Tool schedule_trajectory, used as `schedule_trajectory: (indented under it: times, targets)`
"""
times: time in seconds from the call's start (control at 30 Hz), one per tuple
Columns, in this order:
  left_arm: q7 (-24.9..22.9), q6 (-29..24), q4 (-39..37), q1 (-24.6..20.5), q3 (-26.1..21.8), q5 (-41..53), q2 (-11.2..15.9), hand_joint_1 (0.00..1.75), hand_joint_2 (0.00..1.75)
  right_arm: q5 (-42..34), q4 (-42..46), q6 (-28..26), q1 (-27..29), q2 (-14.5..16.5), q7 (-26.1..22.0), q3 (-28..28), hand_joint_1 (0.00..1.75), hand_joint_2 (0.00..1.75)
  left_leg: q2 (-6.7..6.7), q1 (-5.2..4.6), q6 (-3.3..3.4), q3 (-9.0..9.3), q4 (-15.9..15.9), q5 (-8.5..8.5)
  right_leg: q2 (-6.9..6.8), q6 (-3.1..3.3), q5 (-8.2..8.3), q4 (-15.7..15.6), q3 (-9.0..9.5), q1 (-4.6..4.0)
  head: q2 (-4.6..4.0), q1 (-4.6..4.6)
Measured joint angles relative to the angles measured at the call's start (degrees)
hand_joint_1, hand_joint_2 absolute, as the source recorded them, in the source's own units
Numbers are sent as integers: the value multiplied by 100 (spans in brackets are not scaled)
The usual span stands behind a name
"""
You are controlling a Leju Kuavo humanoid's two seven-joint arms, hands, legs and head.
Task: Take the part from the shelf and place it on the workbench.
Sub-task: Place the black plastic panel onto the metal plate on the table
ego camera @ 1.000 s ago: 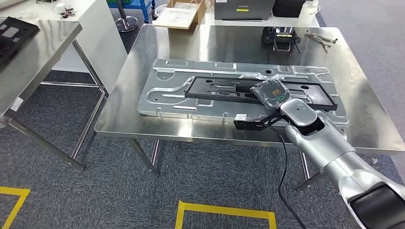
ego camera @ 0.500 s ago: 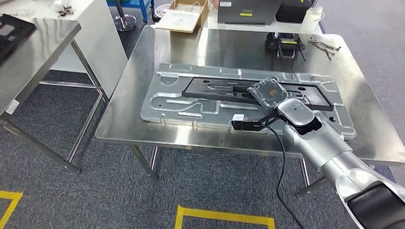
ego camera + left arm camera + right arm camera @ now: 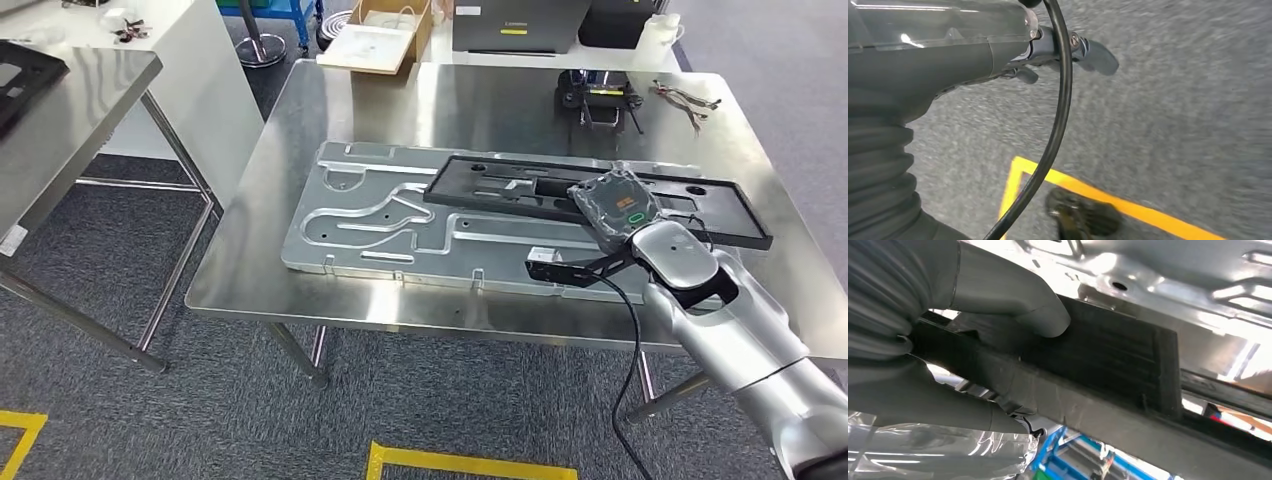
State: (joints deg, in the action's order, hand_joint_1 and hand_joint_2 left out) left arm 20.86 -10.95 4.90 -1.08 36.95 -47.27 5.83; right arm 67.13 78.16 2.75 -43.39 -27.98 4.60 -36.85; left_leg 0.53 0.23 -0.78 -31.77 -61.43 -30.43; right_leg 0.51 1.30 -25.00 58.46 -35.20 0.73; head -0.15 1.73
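I see a matt black plastic part (image 3: 560,195) over a pressed, dull silver metal panel (image 3: 400,215). The workbench (image 3: 330,110) is brushed, shiny steel. Floor (image 3: 200,400) looks like rough grey carpet.

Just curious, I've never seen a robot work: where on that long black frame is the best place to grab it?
On its long near rail, from the table's front edge: the black frame is flat and thin, so fingers can clamp it. The right hand grips there.

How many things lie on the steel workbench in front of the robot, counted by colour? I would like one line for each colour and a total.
Silver: 1, the metal plate.
Black: 2, the long frame held by the right hand, and the small device at the far edge.
Mixed colours: 1, the bundle of wires.
Total: 4 on the workbench.
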Motion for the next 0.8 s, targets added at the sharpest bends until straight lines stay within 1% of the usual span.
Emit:
schedule_trajectory:
  times: [0.03,0.07,0.1,0.13,0.17,0.2,0.23,0.27,0.3,0.33,0.37,0.43,0.47,0.5,0.53,0.6,0.63,0.67,0.7,0.73,0.77,0.8]
  targets:
    - [5,22,6,-20,-7,-26,2,0,175,71,41,2,26,28,5,7,168,175,-6,9,-32,-179,-347,-147,0,25,-23,-3,29,2,0,-1]
    - [8,45,10,-35,-12,-48,3,0,175,131,66,3,55,67,16,7,168,175,-10,15,-58,-420,-762,-301,1,41,-50,-2,55,1,0,1]
    - [7,62,14,-41,-14,-61,5,0,175,184,77,7,94,116,36,3,168,175,-10,20,-73,-656,-1126,-397,3,46,-79,-1,85,-3,0,0]
    - [5,76,19,-42,-15,-72,7,0,175,231,85,11,140,173,59,-4,168,175,-10,22,-78,-823,-1331,-385,4,46,-111,1,122,-6,0,0]
    - [2,88,23,-42,-16,-80,11,0,175,273,87,15,185,232,81,-11,168,175,-10,22,-70,-890,-1316,-248,6,43,-148,3,168,-11,0,0]
    - [-4,102,26,-42,-17,-91,21,0,175,310,87,19,219,296,104,-20,168,175,-10,20,-50,-846,-1077,-2,7,38,-188,5,224,-15,0,-1]
    - [-11,115,27,-41,-18,-104,34,0,175,342,87,20,237,359,121,-27,168,175,-10,11,-16,-723,-675,302,7,32,-230,5,284,-20,0,-1]
    - [-22,127,28,-39,-19,-119,56,0,175,369,87,20,245,420,137,-33,168,175,-8,-4,25,-578,-297,529,7,19,-269,2,334,-28,0,-1]
    - [-32,136,29,-41,-20,-130,73,0,175,391,86,20,243,474,149,-40,168,175,-9,-21,68,-455,13,667,10,-1,-299,1,363,-35,0,-1]
    - [-42,140,30,-47,-20,-137,90,0,175,410,86,20,240,521,157,-46,168,175,-11,-37,101,-381,194,710,13,-23,-319,-2,373,-40,0,-1]
    - [-50,142,32,-53,-21,-142,106,0,175,424,86,20,245,560,160,-52,168,175,-13,-49,126,-352,245,672,14,-51,-330,-11,370,-41,0,-1]
    - [-55,140,40,-64,-20,-149,123,0,175,443,95,19,265,616,159,-55,168,175,-19,-33,166,-311,331,655,6,-111,-359,-28,385,-39,0,-1]
    - [-53,139,46,-62,-20,-152,127,0,175,451,105,17,274,634,156,-53,168,175,-20,-17,193,-272,382,657,-3,-143,-400,17,380,-39,0,-1]
    - [-50,138,52,-60,-19,-155,127,0,175,460,115,15,278,645,157,-50,168,175,-23,0,225,-229,432,659,-10,-169,-484,169,315,-41,0,-2]
    - [-47,138,58,-59,-19,-156,127,0,175,468,124,13,287,650,158,-48,168,175,-26,10,255,-190,465,655,-17,-190,-612,449,172,-35,0,-2]
    - [-45,137,61,-63,-19,-156,126,0,175,476,124,13,335,654,157,-46,168,175,-26,7,297,-148,476,617,-19,-230,-874,1221,-295,-20,0,-2]
    - [-45,137,62,-63,-19,-156,126,0,175,476,122,13,378,656,156,-46,168,175,-24,7,301,-121,473,590,-19,-251,-904,1498,-497,-6,0,-1]
    - [-45,137,64,-58,-19,-156,124,0,175,477,121,14,418,657,154,-46,168,175,-21,7,298,-87,467,556,-20,-270,-818,1581,-613,12,0,-2]
    - [-45,137,64,-53,-19,-156,122,0,175,478,121,14,445,660,154,-46,168,175,-19,8,288,-44,455,516,-21,-283,-616,1435,-610,31,0,-1]
    - [-45,137,65,-49,-19,-156,121,0,175,480,121,14,456,661,154,-46,168,175,-17,9,273,2,436,468,-28,-288,-335,1093,-504,48,0,-2]
    - [-45,137,65,-44,-19,-156,120,0,175,483,121,13,458,662,154,-44,168,175,-17,4,249,32,410,413,-39,-284,-105,718,-361,54,0,-2]
    - [-45,137,65,-49,-18,-156,120,0,175,487,124,13,460,662,154,-40,168,175,-15,-6,219,53,372,360,-46,-270,42,377,-226,49,0,-1]
